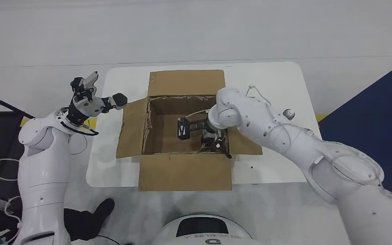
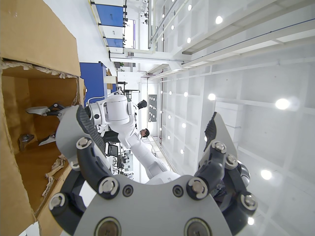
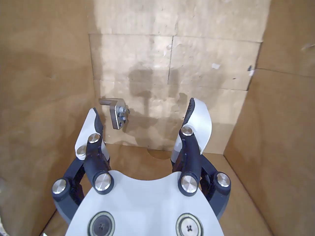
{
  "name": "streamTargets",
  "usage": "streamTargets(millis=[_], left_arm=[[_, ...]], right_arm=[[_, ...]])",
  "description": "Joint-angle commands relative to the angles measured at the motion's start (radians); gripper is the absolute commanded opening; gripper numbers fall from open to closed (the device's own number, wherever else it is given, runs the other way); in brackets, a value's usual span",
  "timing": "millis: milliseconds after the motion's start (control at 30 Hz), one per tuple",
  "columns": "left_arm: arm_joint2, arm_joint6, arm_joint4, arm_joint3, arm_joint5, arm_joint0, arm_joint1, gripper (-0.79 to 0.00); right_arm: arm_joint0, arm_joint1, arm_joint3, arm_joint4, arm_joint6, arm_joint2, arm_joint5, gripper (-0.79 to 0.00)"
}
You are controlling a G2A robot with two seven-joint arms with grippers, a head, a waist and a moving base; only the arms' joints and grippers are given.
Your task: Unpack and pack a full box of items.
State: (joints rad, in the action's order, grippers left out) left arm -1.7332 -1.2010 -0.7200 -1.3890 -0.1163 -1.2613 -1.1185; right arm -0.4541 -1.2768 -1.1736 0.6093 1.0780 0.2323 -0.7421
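An open cardboard box [image 1: 184, 174] sits mid-table with its flaps spread. My right gripper [image 1: 184, 128] is down inside it, open, with nothing between its fingers. In the right wrist view a small grey metal bracket [image 3: 118, 116] with screws lies on the box floor, just beyond one fingertip of the right gripper [image 3: 144, 110]. My left gripper [image 1: 107, 87] is held up outside the box beside its left flap, open and empty. The left wrist view has the left gripper [image 2: 147, 119] wide open, and farther off in the box [image 2: 37, 37] the right gripper [image 2: 39, 126] and the bracket [image 2: 24, 141].
The box stands on a white table [image 1: 275, 86], with tabletop and a small can-like item to its right and a narrow strip to its left. Box walls [image 3: 49, 74] rise close on both sides of the right gripper. A blue panel [image 1: 361, 116] stands past the table's right edge.
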Motion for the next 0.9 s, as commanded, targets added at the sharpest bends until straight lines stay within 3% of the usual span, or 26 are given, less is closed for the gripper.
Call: streamTargets(millis=[0,100,367,467,500,667,867], left_arm=[[0.000,0.000,0.000,0.000,0.000,0.000,0.000,0.000],[0.000,0.000,0.000,0.000,0.000,0.000,0.000,0.000],[0.000,0.000,0.000,0.000,0.000,0.000,0.000,0.000],[0.000,0.000,0.000,0.000,0.000,0.000,0.000,0.000],[0.000,0.000,0.000,0.000,0.000,0.000,0.000,0.000],[0.000,0.000,0.000,0.000,0.000,0.000,0.000,0.000],[0.000,0.000,0.000,0.000,0.000,0.000,0.000,0.000]], right_arm=[[0.014,-0.004,0.015,-0.018,0.004,-0.030,0.004,-0.225],[0.029,-0.013,0.031,-0.030,0.017,-0.062,0.016,-0.265],[-0.003,-0.057,0.064,0.047,0.076,-0.062,0.076,-0.246],[0.011,-0.076,0.092,0.051,0.106,-0.062,0.106,-0.292],[0.018,-0.082,0.095,0.050,0.105,-0.062,0.105,-0.369],[0.039,-0.088,0.095,0.079,0.069,-0.054,0.075,-0.536],[0.020,-0.081,0.099,0.084,0.057,-0.047,0.057,-0.496]])
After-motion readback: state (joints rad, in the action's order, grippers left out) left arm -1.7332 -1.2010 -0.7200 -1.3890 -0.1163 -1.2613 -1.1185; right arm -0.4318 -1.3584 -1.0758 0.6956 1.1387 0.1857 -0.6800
